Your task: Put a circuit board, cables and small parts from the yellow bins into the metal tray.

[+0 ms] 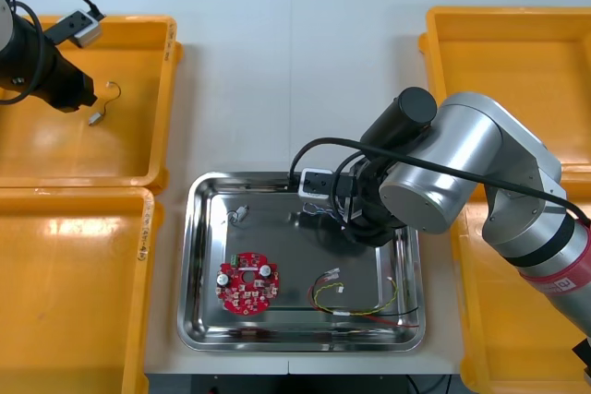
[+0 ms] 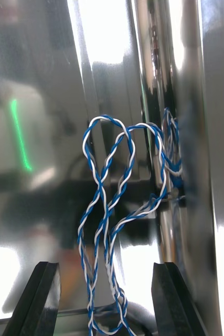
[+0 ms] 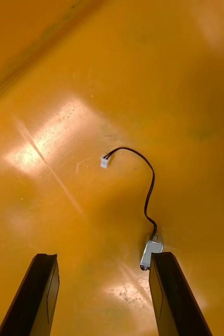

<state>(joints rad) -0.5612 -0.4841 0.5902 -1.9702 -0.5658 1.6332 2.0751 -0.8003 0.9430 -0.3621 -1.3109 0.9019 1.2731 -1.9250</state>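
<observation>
The step in hand looks double: the right gripper (image 2: 107, 265) is leaving the blue-white cable (image 2: 100, 188) in the tray (image 1: 286, 269), while the left gripper (image 3: 104, 257) lines up on the black cable (image 3: 149, 197) in the far left bin (image 1: 55, 145). The right fingers stand wide apart, and the twisted cable lies loose on the shiny floor between them, close to the tray's wall. To finish well, I judge this gripper should rise straight up so neither finger hooks a loop and drags the cable out. The left fingers are also apart and hold nothing. The black cable lies flat on the bin floor, with its metal end just by one fingertip and its white plug farther off. That gripper should shift sideways to centre the cable, then go down until the tips reach the floor before closing, since the wire is thin and could slip under them. In the front view the right arm bends down over the tray's far right part, and the left arm points steeply into its bin. The board (image 1: 247, 285), a red-yellow cable (image 1: 355, 300) and a small part (image 1: 239, 214) already lie in the tray.
</observation>
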